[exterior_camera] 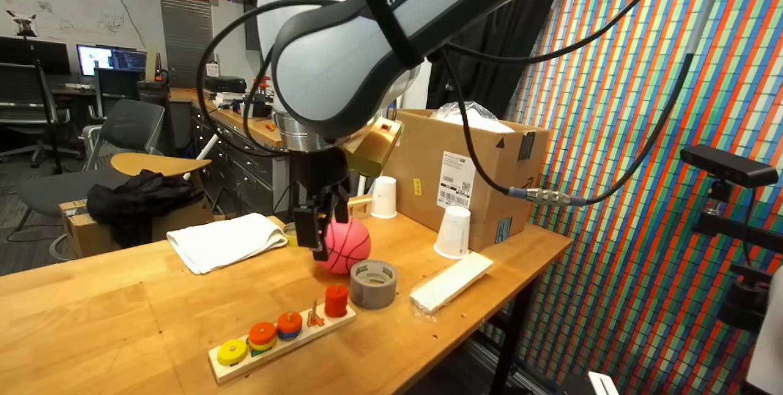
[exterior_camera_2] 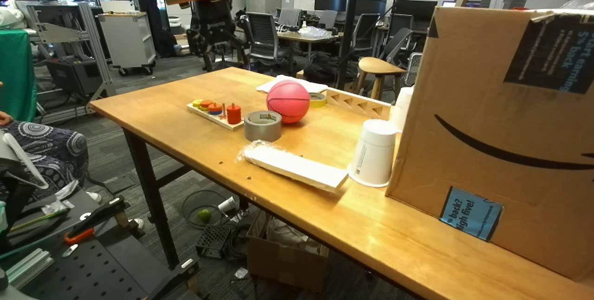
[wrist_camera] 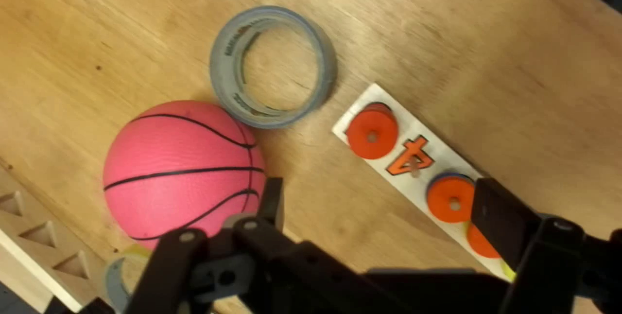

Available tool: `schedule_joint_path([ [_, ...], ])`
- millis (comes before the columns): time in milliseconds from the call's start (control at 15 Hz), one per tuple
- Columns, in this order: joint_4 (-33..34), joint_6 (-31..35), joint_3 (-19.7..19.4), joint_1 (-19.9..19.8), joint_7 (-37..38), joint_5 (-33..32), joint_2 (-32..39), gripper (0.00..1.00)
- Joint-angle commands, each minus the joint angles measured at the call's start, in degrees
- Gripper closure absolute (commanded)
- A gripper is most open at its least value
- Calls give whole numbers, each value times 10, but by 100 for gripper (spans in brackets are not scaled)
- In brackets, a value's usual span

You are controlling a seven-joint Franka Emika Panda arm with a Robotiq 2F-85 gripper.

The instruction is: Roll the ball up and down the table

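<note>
pink ball (wrist_camera: 182,173) on table (exterior_camera: 92,321), just beside grey tape roll (exterior_camera_2: 262,130), contact unclear | your gripper (wrist_camera: 379,192): jaws spread wide, holding nothing | ball likely light, rubbery, grippy, not fragile, rolls off easily | looks too wide to pinch; you'd best nudge its side at mid-height, away from tape roll
</note>
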Motion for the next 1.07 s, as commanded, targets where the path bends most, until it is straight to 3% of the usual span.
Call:
schedule_joint_path([
  [0,-23,3,22,24,-3,37,-33,0],
  [1000,2,9,72,72,-1,94,30,0],
])
